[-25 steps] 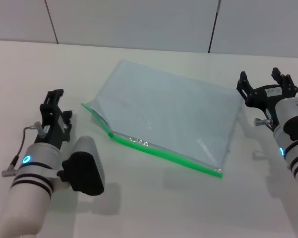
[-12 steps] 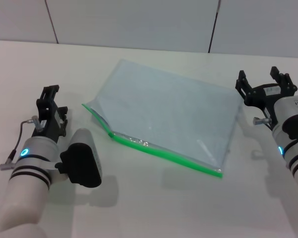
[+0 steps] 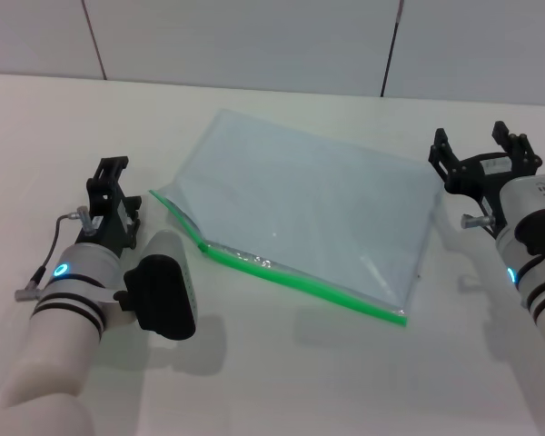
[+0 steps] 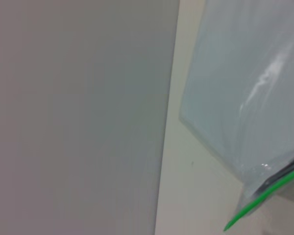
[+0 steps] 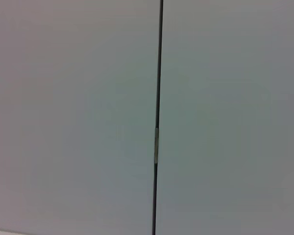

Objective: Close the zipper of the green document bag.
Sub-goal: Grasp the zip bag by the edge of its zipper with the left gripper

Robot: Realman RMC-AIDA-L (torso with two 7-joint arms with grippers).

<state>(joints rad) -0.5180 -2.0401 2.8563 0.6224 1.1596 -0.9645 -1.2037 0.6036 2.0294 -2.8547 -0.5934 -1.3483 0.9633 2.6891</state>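
The green document bag lies flat in the middle of the table, turned at an angle. Its zipper runs as a bright green strip along the near long edge. At the left end the strip gapes apart near the corner. No slider can be made out. My left gripper stands open just left of that corner, not touching the bag. The left wrist view shows the bag and the zipper's end. My right gripper stands open beside the bag's far right corner, holding nothing.
The white table stretches around the bag, with a grey panelled wall behind it. The right wrist view shows only a wall seam.
The left gripper drifted a little left, then swung right toward the bag's open corner. The right gripper and the bag stayed in place.
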